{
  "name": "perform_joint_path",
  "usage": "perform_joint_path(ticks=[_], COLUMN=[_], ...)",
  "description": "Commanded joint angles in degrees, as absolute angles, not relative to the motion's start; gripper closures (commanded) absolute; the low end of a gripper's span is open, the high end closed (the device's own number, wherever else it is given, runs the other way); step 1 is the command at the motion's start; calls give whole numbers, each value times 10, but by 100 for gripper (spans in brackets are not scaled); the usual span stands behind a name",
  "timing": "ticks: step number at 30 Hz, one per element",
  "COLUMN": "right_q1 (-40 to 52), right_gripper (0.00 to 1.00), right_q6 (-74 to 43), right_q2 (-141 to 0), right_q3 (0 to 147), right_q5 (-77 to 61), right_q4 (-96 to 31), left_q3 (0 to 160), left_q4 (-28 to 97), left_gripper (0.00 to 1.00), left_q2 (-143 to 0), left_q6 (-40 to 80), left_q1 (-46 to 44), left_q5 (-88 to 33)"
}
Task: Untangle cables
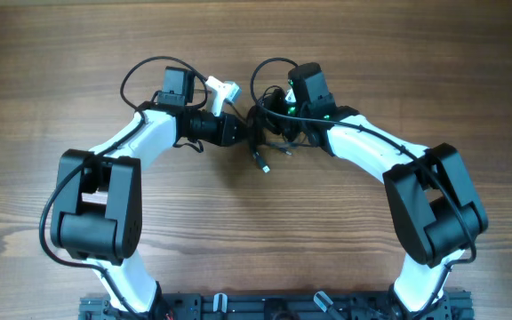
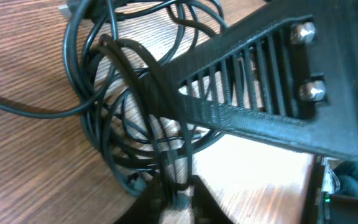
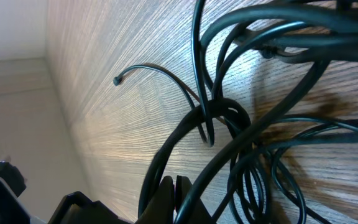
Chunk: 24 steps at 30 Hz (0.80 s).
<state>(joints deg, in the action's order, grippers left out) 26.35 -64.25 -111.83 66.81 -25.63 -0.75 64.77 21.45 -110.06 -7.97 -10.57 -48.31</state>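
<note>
The cables (image 1: pixel 272 140) are held up as a looped bunch of thin black wires above the wooden table, between my two arms. One plug tip (image 1: pixel 264 165) trails toward the front. In the left wrist view the loops (image 2: pixel 123 112) fill the left half, and my left gripper (image 2: pixel 178 198) is closing on a few strands at the bunch's near edge. My right gripper (image 3: pixel 174 186) has its fingers pressed together among the loops (image 3: pixel 272 74), with a thin strand caught between them. A loose wire end (image 3: pixel 117 80) arcs off to the left.
The right arm's slotted black finger (image 2: pixel 260 93) crosses over the bunch in the left wrist view, very close to my left gripper. Thicker arm cables (image 1: pixel 145 76) loop behind both wrists. Bare wood table (image 1: pixel 256 231) surrounds the bunch.
</note>
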Motion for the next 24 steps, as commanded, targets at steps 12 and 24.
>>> perform_joint_path(ticks=[12, 24], right_q1=[168, 134], right_gripper=[96, 63], right_q6=[-576, -500], right_q2=[-1107, -1107], right_q3=[670, 670], right_q5=[-479, -556], right_q4=[-14, -59], left_q3=[649, 650], left_q4=[210, 203], left_gripper=[96, 96], left_q2=[-1102, -1102], left_q6=[-23, -26], left_q1=[-105, -105], left_q5=[-269, -328])
